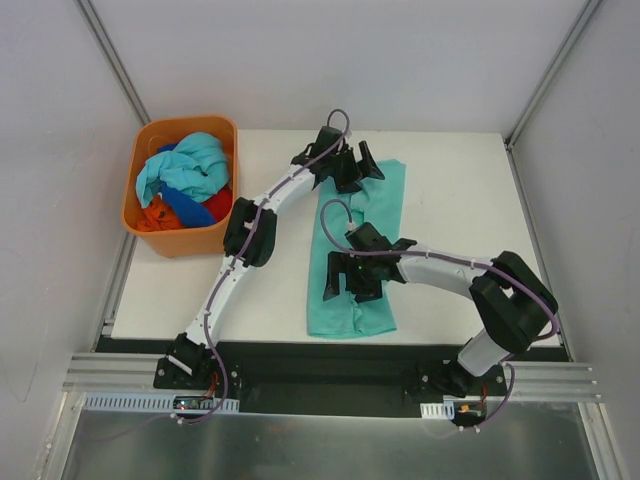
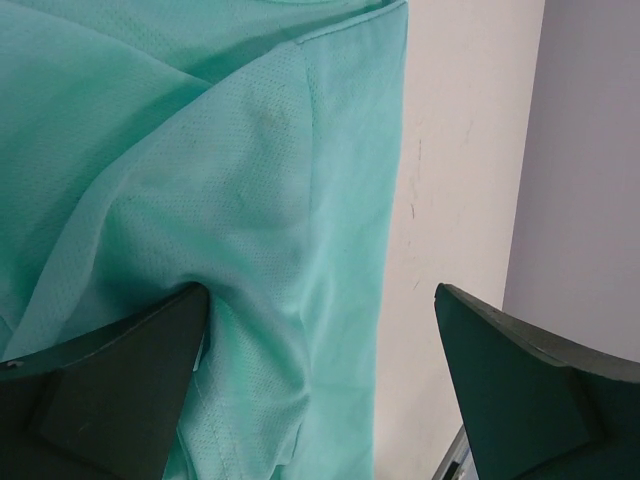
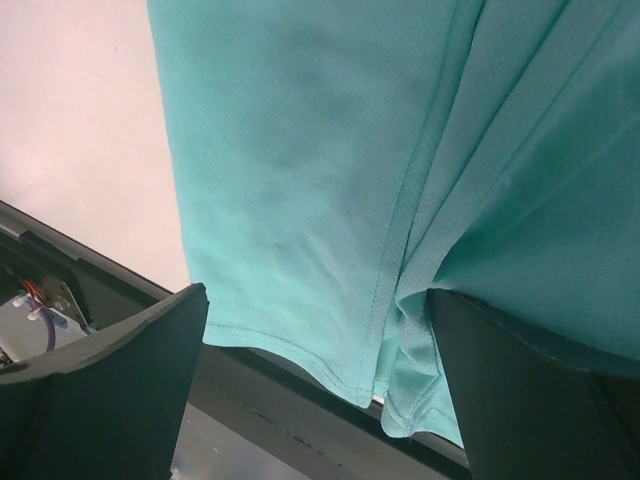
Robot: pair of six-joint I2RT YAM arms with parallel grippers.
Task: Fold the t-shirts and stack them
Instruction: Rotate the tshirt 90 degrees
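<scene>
the left gripper (image 1: 355, 168) and right gripper (image 1: 348, 283) are spread wide above the teal-green t-shirt (image 1: 385, 205) — nothing is grasped; it is laid on the white table (image 1: 460, 200), enclosed by pale walls (image 1: 300, 60).

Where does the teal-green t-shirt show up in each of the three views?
Top external: the teal-green t-shirt lies as a long strip at mid-picture.
Left wrist: it fills the left and centre.
Right wrist: it fills the centre and right.
Shared landmark: the white table, bare beside the shirt's long edge.
</scene>
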